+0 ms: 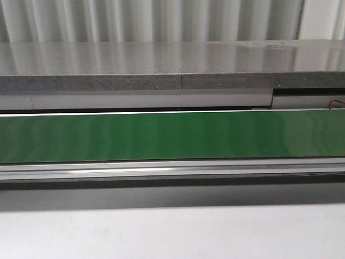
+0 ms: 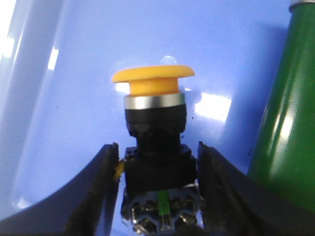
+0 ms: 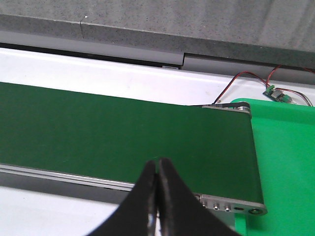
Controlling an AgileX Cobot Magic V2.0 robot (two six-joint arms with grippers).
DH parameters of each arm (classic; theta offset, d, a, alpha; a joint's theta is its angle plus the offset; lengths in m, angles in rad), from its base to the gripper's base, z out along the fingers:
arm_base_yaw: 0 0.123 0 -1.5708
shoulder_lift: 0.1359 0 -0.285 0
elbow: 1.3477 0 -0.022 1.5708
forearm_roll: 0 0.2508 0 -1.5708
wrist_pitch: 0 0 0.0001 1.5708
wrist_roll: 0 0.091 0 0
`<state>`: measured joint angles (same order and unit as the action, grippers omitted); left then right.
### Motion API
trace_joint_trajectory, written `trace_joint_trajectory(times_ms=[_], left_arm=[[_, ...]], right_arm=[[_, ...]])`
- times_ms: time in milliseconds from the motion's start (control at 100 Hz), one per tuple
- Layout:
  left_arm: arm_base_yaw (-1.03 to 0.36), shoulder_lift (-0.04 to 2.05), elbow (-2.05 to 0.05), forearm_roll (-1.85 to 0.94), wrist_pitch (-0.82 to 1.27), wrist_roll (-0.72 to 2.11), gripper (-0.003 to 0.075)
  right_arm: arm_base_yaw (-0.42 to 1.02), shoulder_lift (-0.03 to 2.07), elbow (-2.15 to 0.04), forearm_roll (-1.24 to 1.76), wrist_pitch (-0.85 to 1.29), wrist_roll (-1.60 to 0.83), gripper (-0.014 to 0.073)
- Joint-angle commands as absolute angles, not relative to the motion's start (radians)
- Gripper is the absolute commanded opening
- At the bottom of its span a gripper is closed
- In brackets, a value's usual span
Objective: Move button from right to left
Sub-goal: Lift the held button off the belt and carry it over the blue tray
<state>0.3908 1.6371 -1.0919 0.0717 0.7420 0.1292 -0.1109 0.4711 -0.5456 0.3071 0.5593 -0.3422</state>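
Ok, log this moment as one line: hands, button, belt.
left hand: shut on button, over blue surface | right hand: shut, empty, facing green belt | front view: no arms visible

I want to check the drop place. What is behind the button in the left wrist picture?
Behind the button, held between the left jaws, is a glossy blue surface, and beside it the green belt. The button covers the part of that surface directly behind it; the front view shows neither.
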Motion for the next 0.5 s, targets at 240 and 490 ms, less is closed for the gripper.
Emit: trace_joint_trajectory(times_ms=[240,490], left_arm=[[0.391,1.696,-1.124,0.031,0.600,0.126,-0.0020],[0.391,1.729,-1.124,-0.022,0.558,0.126,-0.0020]], right_arm=[[-0.112,0.472,-0.568,0.316,0.498,-0.352,-0.0067],[-0.112,0.472,-0.568,0.316,0.498,-0.352,-0.0067]])
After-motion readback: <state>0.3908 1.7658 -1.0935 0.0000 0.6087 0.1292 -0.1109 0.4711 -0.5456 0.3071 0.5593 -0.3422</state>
